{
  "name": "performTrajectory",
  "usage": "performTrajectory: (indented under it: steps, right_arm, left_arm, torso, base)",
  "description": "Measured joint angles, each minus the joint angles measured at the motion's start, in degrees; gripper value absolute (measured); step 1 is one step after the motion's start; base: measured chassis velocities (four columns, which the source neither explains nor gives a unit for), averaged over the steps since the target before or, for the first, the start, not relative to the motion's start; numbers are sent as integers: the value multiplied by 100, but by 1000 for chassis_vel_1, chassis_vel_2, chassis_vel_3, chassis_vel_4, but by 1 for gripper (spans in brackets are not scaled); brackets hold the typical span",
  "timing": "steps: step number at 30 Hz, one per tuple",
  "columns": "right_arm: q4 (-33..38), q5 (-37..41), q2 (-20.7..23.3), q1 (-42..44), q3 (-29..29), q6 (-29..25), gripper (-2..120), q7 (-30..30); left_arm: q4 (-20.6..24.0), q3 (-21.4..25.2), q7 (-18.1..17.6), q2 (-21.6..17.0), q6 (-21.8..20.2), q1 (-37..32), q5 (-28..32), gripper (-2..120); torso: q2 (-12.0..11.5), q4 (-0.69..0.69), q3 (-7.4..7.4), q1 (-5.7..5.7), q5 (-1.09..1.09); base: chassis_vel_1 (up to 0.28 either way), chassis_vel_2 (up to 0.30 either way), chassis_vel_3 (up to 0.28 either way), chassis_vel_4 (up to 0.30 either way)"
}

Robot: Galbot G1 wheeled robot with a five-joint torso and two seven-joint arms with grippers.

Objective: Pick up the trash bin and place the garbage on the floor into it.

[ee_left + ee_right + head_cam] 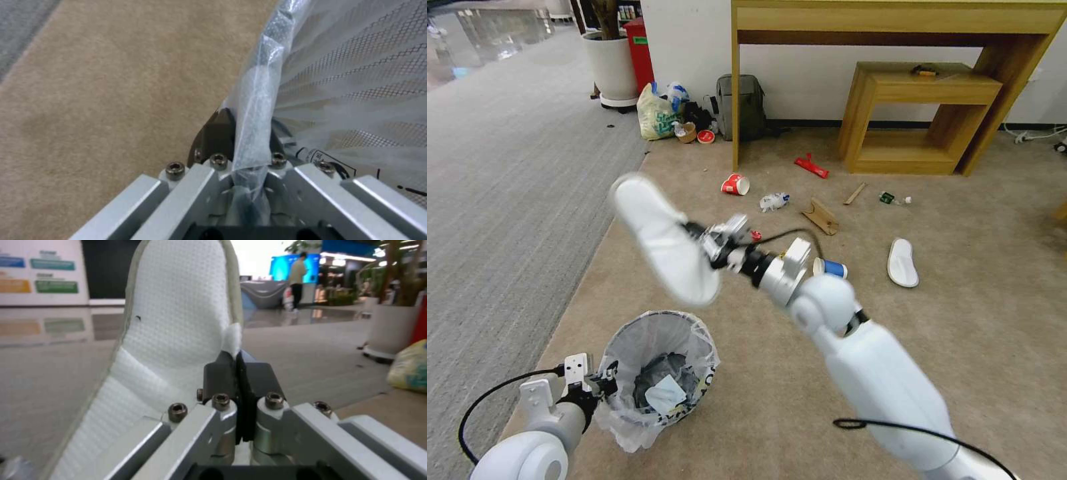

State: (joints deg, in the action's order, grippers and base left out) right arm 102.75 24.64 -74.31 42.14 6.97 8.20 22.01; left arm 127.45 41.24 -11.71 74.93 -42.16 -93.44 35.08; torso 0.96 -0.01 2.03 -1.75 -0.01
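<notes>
The right gripper (pixel 704 241) pinches the edge of a white slipper (pixel 664 239), held in the air above the bin (pixel 657 373). The left gripper (pixel 602 381) clamps the bin's bagged rim. More litter, including a second slipper (pixel 902 263), lies on the carpet (pixel 960 347).

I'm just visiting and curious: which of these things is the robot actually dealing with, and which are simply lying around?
Part of the job:
- trash bin, rim pinched in left claw
- white slipper, gripped by right claw
- second slipper, red cup, blue cup, cardboard

Just there:
- grey backpack
- plant pot
- wooden desk
</notes>
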Motion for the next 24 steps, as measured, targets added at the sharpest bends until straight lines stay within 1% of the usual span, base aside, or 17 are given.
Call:
performTrajectory:
  steps: [3,4,7,13,14,15,16,19,20,21,22,23,24]
  right_arm:
    - [-256,-354,-51,-8,284,-255,0,100]
    - [-256,-354,-51,-8,284,-255,0,100]
    - [-451,-940,-104,-13,475,-467,0,193]
    - [-562,-1348,-92,106,694,-638,0,193]
    - [-597,-1433,-92,137,716,-675,2,190]
    - [-646,-1537,-98,167,722,-726,6,196]
    - [-646,-1537,-98,167,722,-726,6,196]
    - [-720,-1696,-103,256,723,-770,19,204]
    - [-720,-1696,-103,256,723,-770,19,204]
    - [-721,-1715,-95,286,720,-771,26,204]
    - [-722,-1718,-85,310,713,-771,29,202]
    - [-722,-1718,-85,310,713,-771,29,202]
    - [-725,-1716,-75,344,702,-771,36,188]
  left_arm:
    - [4,-122,-18,-20,-1,0,-22,0]
    - [4,-122,-18,-20,-1,0,-22,0]
    - [8,-195,-18,-11,-1,5,-55,0]
    - [14,-211,-6,-9,-1,17,-65,0]
    - [24,-211,-3,-10,-1,16,-65,0]
    - [35,-211,2,-10,-1,10,-65,0]
    - [35,-211,2,-10,-1,10,-65,0]
    - [54,-214,7,-9,-1,-8,-67,0]
    - [54,-214,7,-9,-1,-8,-67,0]
    - [61,-215,8,-7,-1,-12,-68,0]
    - [67,-216,11,-2,-1,-14,-68,0]
    - [67,-216,11,-2,-1,-14,-68,0]
    - [70,-220,13,2,-1,-15,-69,0]
  torso:
    - [0,0,0,0,0]
    - [0,0,0,0,0]
    - [0,1,0,0,0]
    - [0,0,0,0,1]
    - [0,0,0,0,1]
    - [0,0,0,0,1]
    - [0,0,0,0,1]
    - [0,1,0,0,1]
    - [0,1,0,0,1]
    - [0,0,0,0,1]
    - [0,1,0,0,1]
    - [0,1,0,0,1]
    - [0,0,0,0,1]
  base:
    - [0,0,0,0]
    - [0,0,0,0]
    - [0,0,0,0]
    - [0,0,0,0]
    - [0,0,0,0]
    - [0,0,0,0]
    - [0,0,0,0]
    - [0,0,0,0]
    - [0,0,0,0]
    - [0,0,0,0]
    - [0,0,0,0]
    - [0,0,0,0]
    - [0,0,0,0]
